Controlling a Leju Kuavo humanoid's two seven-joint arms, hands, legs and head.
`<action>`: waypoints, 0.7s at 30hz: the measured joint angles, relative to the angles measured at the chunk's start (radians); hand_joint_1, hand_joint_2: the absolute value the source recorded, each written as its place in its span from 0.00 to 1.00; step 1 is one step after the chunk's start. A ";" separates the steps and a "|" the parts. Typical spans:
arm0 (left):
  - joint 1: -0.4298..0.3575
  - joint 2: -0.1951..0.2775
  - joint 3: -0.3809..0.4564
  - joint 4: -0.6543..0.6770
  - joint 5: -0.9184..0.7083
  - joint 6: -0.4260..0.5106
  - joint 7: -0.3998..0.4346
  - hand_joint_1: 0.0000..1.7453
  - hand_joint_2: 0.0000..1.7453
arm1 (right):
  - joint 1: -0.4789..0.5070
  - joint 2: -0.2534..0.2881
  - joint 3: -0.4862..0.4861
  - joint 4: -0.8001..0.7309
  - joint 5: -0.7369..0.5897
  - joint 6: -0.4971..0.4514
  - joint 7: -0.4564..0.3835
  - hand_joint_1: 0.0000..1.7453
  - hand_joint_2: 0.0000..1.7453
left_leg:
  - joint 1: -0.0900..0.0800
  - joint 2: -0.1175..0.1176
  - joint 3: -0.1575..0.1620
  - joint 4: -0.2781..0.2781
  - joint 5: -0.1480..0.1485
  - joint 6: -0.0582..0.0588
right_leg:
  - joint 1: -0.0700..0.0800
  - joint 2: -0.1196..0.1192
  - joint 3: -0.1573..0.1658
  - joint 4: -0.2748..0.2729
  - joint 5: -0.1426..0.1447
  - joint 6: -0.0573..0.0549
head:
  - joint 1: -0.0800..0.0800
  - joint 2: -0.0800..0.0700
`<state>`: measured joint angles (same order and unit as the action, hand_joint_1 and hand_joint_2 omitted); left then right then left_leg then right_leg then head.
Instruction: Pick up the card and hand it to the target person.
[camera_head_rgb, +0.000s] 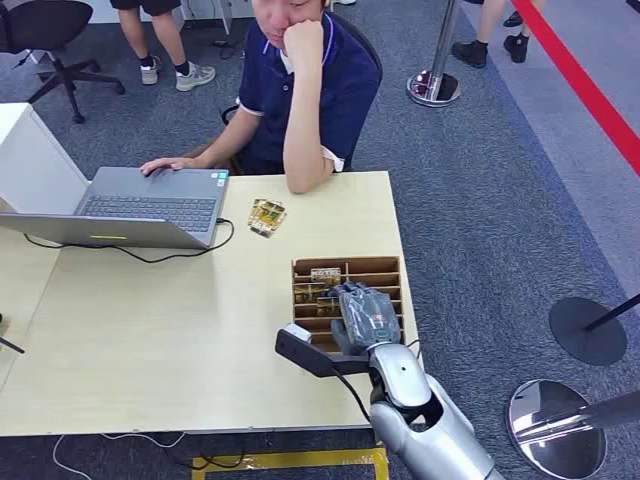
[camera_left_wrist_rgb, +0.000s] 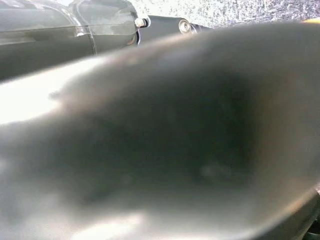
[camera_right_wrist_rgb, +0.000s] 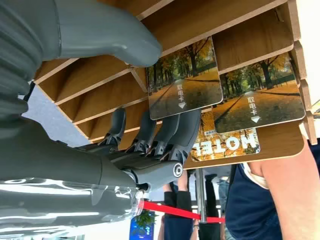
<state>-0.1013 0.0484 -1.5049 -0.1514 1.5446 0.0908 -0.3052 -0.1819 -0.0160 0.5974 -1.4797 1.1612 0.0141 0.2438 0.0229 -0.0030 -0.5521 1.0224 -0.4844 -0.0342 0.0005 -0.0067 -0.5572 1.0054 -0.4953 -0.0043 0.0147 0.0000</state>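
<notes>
While the right hand (camera_right_wrist_rgb: 151, 125) reaches into the wooden card rack (camera_head_rgb: 381, 268), its thumb and fingers (camera_right_wrist_rgb: 177, 132) are still open around a hotel card (camera_right_wrist_rgb: 185, 80) standing in a slot

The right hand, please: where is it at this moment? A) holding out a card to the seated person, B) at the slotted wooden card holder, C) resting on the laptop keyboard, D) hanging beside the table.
B: the right hand is over the wooden card holder, thumb and fingers around a card in its slots.
</notes>
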 joint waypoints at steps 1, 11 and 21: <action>0.000 0.000 0.000 0.000 0.000 0.000 0.000 0.00 0.00 | 0.000 0.000 0.000 0.001 0.000 0.000 0.000 0.64 1.00 | 0.000 0.000 0.000 0.000 0.000 0.000 | 0.000 0.000 0.000 0.000 0.000 0.000 | 0.000 0.000; 0.000 0.000 0.000 0.000 0.000 0.000 0.000 0.00 0.00 | -0.006 0.004 -0.001 0.008 -0.003 0.000 0.000 0.87 1.00 | 0.000 0.000 0.000 0.000 0.000 0.000 | 0.000 0.000 0.000 0.000 0.000 0.000 | 0.000 0.000; 0.000 0.000 0.000 0.000 0.000 0.000 0.000 0.00 0.00 | -0.006 0.007 -0.006 0.008 -0.005 0.000 0.000 0.85 1.00 | 0.000 0.000 0.000 0.000 0.000 0.000 | 0.000 0.000 0.000 0.000 0.000 0.000 | 0.000 0.000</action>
<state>-0.1012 0.0485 -1.5049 -0.1514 1.5445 0.0912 -0.3052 -0.1875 -0.0092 0.5913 -1.4714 1.1559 0.0145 0.2441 0.0229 -0.0030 -0.5520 1.0224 -0.4843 -0.0343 0.0005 -0.0067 -0.5571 1.0055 -0.4953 -0.0043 0.0147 0.0000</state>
